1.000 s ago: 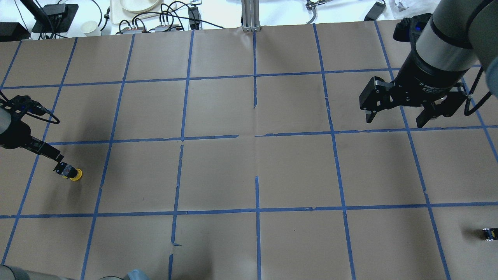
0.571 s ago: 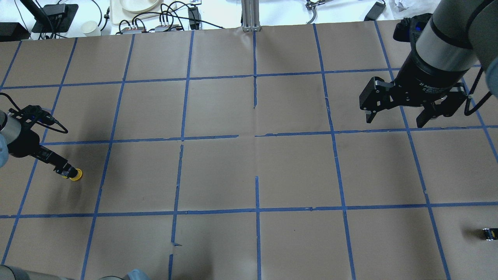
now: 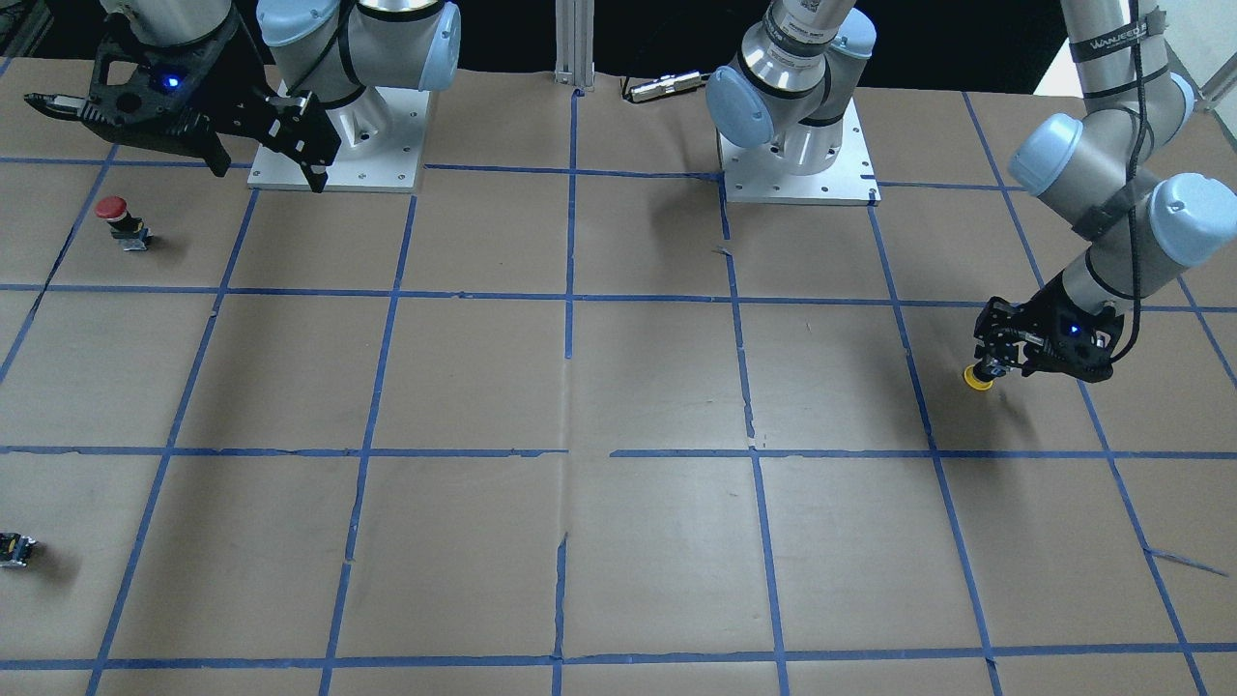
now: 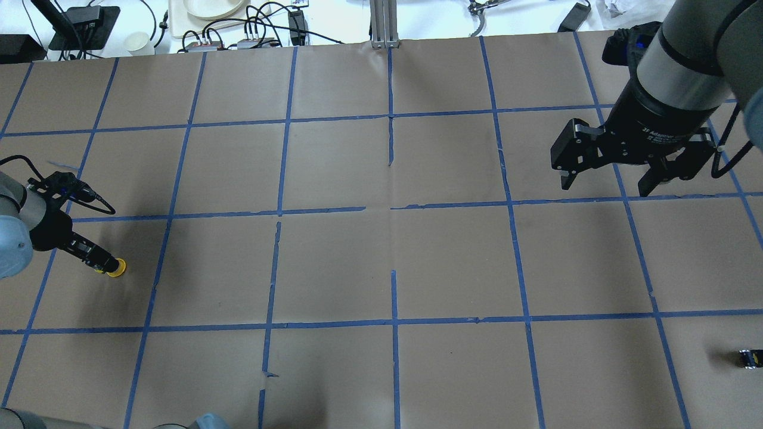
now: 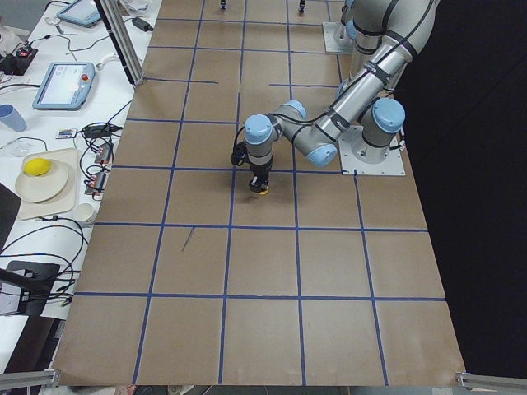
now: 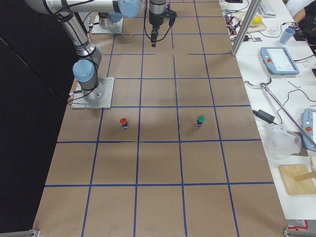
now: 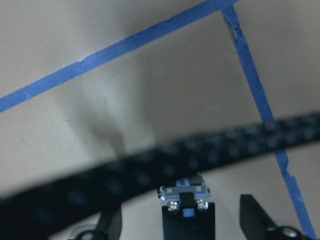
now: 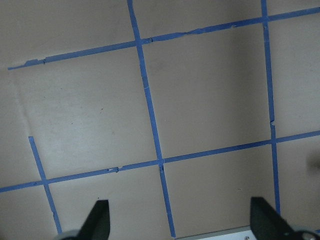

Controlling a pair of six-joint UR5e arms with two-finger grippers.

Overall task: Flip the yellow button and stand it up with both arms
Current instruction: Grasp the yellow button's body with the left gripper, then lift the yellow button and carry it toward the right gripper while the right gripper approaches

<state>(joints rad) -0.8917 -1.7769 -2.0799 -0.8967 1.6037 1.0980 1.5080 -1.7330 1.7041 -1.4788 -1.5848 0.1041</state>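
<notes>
The yellow button (image 4: 117, 269) stands cap-down on the brown paper at the table's left side. Its yellow cap also shows in the front view (image 3: 978, 380). My left gripper (image 4: 102, 264) points down over its black-and-metal body. In the left wrist view the body's terminal end (image 7: 184, 196) faces the camera between the two fingers (image 7: 250, 217), with paper showing on both sides, so the jaws stand open around it. My right gripper (image 4: 605, 187) hangs high over the back right, wide open and empty, which also shows in its wrist view (image 8: 181, 220).
A red-capped button (image 3: 113, 215) stands near the right arm's base plate (image 3: 387, 169). A green-capped button (image 6: 200, 120) stands to one side of it. The red-capped button's black body shows at the front right edge of the top view. Cables and dishes lie beyond the table's far edge.
My left arm has swung further into view and its gripper has come closer over the button's body. The yellow cap has stayed in place. The right arm has not moved.
</notes>
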